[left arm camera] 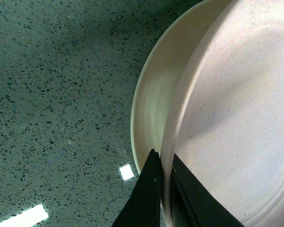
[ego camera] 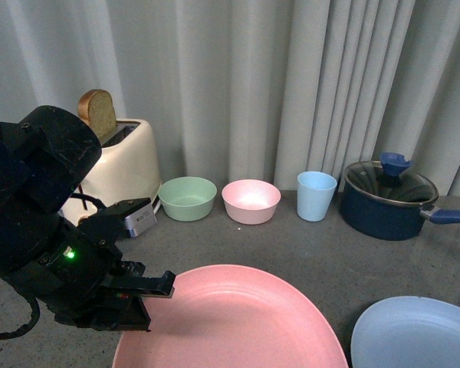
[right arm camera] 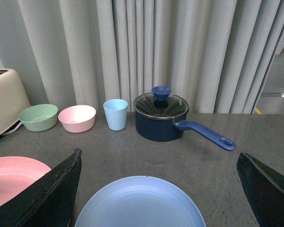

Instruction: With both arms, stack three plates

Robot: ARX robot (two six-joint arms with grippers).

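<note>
My left gripper (ego camera: 162,285) is shut on the left rim of the pink plate (ego camera: 238,322), which fills the near middle of the front view. In the left wrist view the two black fingers (left arm camera: 149,189) pinch that pink plate (left arm camera: 236,142) by its edge, and the beige plate (left arm camera: 154,101) shows just beneath and beside it. The light blue plate (ego camera: 418,333) lies on the counter at the near right. My right gripper (right arm camera: 158,163) stands open, its fingers wide apart on either side of the light blue plate (right arm camera: 139,203), which lies below them.
Along the back by the curtain stand a cream toaster (ego camera: 123,169) with bread, a green bowl (ego camera: 187,198), a pink bowl (ego camera: 251,201), a light blue cup (ego camera: 316,195) and a dark blue lidded pot (ego camera: 387,199) whose handle points right. The counter (ego camera: 322,253) is grey speckled stone.
</note>
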